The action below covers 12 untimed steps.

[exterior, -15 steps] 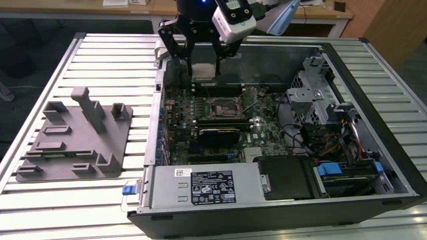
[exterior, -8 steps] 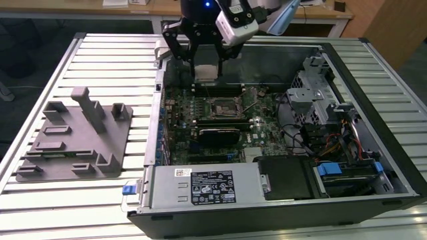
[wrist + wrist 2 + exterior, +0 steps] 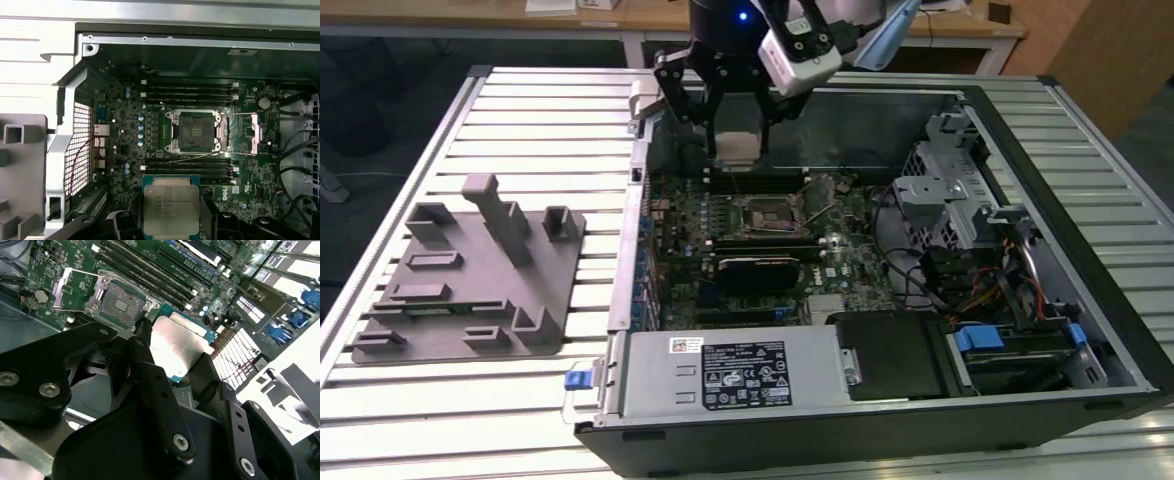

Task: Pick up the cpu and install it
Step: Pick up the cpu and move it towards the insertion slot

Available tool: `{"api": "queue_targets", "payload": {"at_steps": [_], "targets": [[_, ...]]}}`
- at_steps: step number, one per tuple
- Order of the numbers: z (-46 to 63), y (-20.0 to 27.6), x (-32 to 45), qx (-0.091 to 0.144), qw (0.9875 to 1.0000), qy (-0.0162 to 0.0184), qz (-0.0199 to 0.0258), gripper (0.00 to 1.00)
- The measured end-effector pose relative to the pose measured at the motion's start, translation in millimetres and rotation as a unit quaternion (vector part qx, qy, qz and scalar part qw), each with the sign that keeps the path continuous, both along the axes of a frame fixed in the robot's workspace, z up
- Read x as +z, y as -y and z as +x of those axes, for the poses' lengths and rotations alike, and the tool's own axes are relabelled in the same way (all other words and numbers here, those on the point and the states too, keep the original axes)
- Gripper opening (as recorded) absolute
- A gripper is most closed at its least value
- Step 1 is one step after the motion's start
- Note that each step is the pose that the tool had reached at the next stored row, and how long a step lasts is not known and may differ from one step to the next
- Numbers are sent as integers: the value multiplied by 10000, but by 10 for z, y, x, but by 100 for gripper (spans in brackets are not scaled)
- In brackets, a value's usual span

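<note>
One gripper (image 3: 739, 140) is holding the cpu (image 3: 739, 150) above the open computer case (image 3: 881, 110), its black fingers (image 3: 710, 125) closing narrowly on two opposite edges of the chip. In the exterior view the cpu is hanging clear of the motherboard (image 3: 841, 255), well up from it and toward the far side of the socket (image 3: 765, 212), touching neither.

In the first wrist view the cpu (image 3: 171, 209) is showing its silvery-grey top and pale rim, lying flat between the fingers (image 3: 122, 222), with the socket (image 3: 194, 131) apart from it on the board. The socket is lying open, its metal frame (image 3: 255, 132) swung out to one side.

In the second wrist view the gripper (image 3: 175, 365) is gripping the cpu (image 3: 175, 347) at a tilt to the camera, and the socket (image 3: 120, 302) is sitting beyond it, near but apart.

On the exterior view's left, the grey tray (image 3: 467, 280) with upright posts is resting on the slatted table (image 3: 520, 110) just beside the case.
</note>
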<state>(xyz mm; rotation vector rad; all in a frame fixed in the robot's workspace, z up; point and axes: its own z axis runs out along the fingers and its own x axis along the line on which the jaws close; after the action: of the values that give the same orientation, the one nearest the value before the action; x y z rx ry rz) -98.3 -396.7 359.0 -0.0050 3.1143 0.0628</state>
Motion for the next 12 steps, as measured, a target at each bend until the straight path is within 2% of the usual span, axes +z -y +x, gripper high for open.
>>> {"api": "queue_targets", "payload": {"at_steps": [12], "targets": [[82, -79, -138, 0, 10000, -7, -9, 54]]}}
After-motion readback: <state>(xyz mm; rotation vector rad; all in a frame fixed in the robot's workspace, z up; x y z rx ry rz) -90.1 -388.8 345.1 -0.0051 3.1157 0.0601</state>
